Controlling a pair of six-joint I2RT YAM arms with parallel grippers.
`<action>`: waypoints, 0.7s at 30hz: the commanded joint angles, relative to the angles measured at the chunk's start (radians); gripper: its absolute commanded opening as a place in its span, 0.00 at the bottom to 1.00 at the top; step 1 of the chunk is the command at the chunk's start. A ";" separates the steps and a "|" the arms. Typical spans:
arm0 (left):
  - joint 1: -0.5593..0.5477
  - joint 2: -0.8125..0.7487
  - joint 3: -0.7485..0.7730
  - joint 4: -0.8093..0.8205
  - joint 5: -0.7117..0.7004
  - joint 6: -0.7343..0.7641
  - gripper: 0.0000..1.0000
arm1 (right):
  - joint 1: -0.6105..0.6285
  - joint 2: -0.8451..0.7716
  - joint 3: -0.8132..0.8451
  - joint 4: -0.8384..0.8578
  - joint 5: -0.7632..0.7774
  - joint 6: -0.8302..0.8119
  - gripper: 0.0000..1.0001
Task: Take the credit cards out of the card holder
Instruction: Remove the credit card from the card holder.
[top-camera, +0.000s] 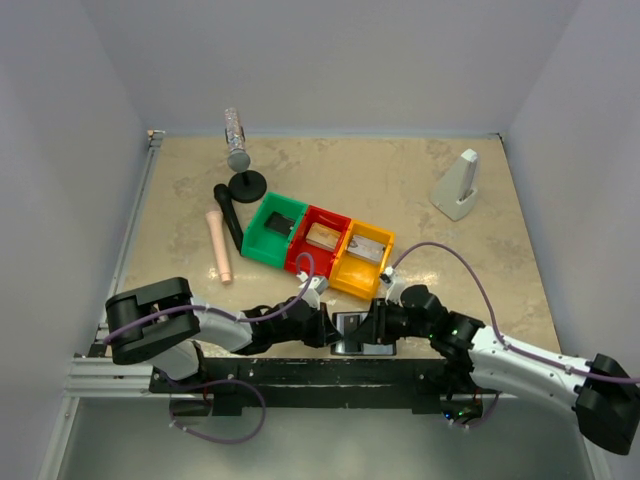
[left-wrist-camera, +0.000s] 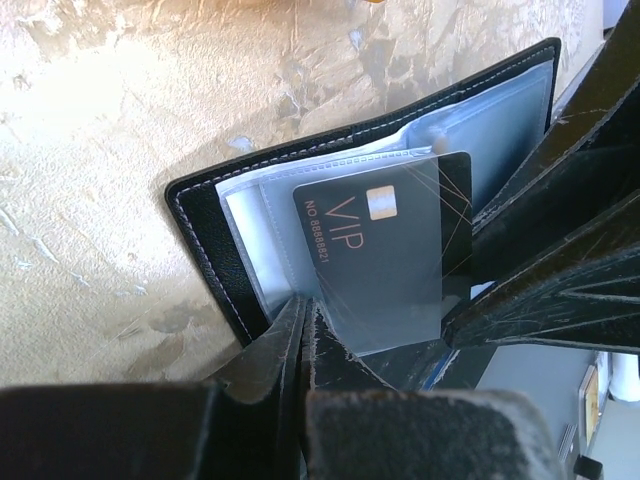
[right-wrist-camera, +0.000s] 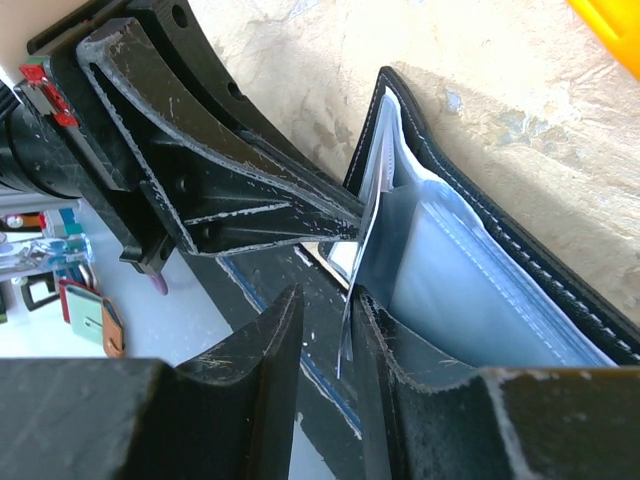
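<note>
From above, the card holder lies open at the near edge of the bench, just below the red bin and yellow bin. The two arms meet over it and cover most of it. The left wrist view shows its contents best: clear sleeves and a black card marked VIP, tilted, its lower part under clear plastic. There the left gripper is closed tight, fingertips at the sleeves' near edge; whether they pinch any plastic I cannot tell. The right wrist view shows the card holder from the side, with a thin sheet edge-on between the jaws of the right gripper. These jaws stand narrowly apart, a gap showing on one side. Whether that sheet is card or sleeve is hard to make out. Part of the card holder is hidden behind the other gripper's fingers in the left wrist view and cut off by the frame in the right one.
</note>
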 joint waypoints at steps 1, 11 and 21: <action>0.010 0.009 -0.010 -0.099 -0.045 0.004 0.00 | 0.006 -0.037 0.056 0.005 -0.021 -0.008 0.29; 0.015 0.006 -0.018 -0.107 -0.052 -0.001 0.00 | 0.005 -0.120 0.058 -0.112 0.006 -0.020 0.23; 0.013 -0.040 -0.030 -0.082 -0.047 0.019 0.00 | 0.003 -0.106 0.089 -0.165 0.037 -0.034 0.00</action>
